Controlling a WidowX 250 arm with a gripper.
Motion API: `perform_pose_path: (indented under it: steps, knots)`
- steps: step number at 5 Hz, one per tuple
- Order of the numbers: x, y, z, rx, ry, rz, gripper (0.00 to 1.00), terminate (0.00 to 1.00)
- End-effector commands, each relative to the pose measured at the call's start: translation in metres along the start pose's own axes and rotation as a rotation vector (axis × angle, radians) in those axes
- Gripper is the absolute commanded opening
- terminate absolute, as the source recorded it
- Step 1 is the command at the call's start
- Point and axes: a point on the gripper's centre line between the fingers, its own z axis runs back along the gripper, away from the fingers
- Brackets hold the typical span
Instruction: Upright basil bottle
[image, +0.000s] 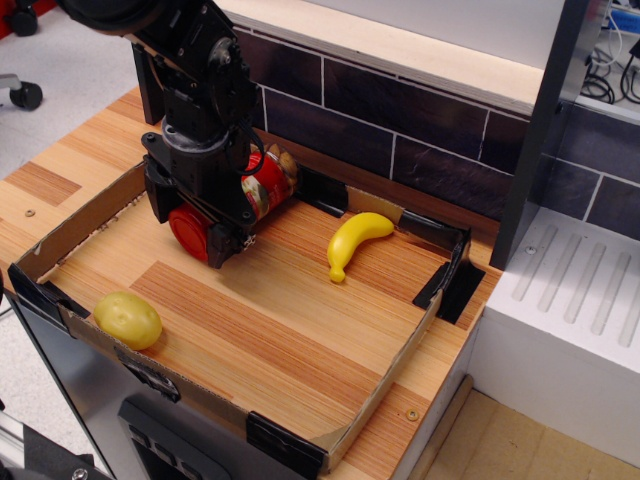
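Sideways still on the wooden floor of the tray, the basil bottle (262, 187) lies in the far-left part of the shallow cardboard-walled tray (385, 385), close to the back wall. Its long axis runs on a diagonal: the wide red cap (189, 231) points toward the near left, and the base end points up toward the back right, next to the dark tiled wall (400, 130). Only part of the red label and the cap show, since the black gripper (200, 225) sits straddled over the bottle's cap end. One black finger (225, 240) comes down on the near-right side of the cap and another on its left side, so the gripper is open around the bottle at its cap end, not pinching it between the two fingers. The arm reaches in from the upper left, its bulky black wrist standing nearly vertical above the bottle and hiding the middle of the jar. Well apart to the right, the yellow banana (352, 243) lies near the middle-back of the tray, and a yellow-green lump (128, 319) rests in the near-left corner against the front wall.
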Motion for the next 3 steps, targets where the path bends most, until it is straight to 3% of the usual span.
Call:
perform_pose_path:
  steps: [1,2,3]
  knots:
    - [0.003,0.004,-0.003,0.043,-0.039,0.025,0.0,0.0]
    - [0.002,0.009,0.002,0.042,-0.059,0.079,0.0,0.0]
    - [0.003,0.017,0.025,0.028,-0.064,0.155,0.0,0.0]
